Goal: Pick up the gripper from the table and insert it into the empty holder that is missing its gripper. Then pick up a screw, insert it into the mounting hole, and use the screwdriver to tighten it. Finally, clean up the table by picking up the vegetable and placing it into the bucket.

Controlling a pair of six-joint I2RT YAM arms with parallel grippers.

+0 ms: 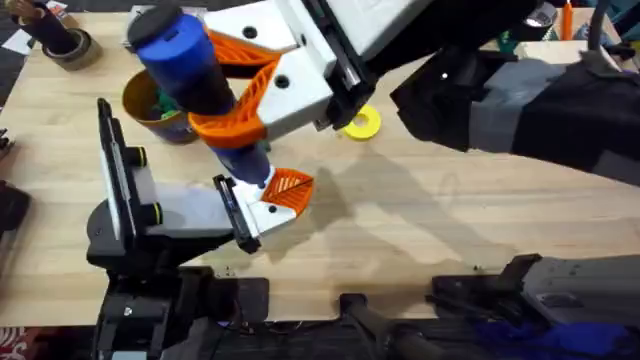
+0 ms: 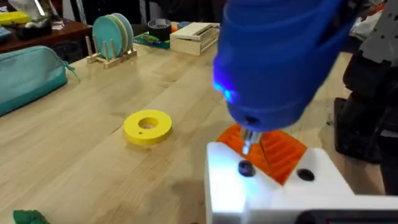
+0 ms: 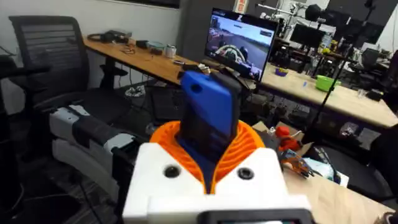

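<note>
Screw-tightening step in hand. Right tool (image 1: 240,105) clamped on screwdriver (image 1: 185,60), tip directly below it on screw (image 2: 245,168) in holder (image 2: 261,186). Left tool's state: fingers closed. Next: hold tip seated, vertical, while driving. Vegetable (image 1: 160,104) still on table.

A pale wooden worktop (image 1: 420,230) carries the things. At the overhead frame's upper left sit the bucket (image 1: 152,108) and a brown tape roll (image 1: 66,46) in the corner. A flat yellow ring (image 1: 362,123) lies just above centre. A teal pouch (image 2: 28,76) rests at the left wrist frame's left edge.
</note>
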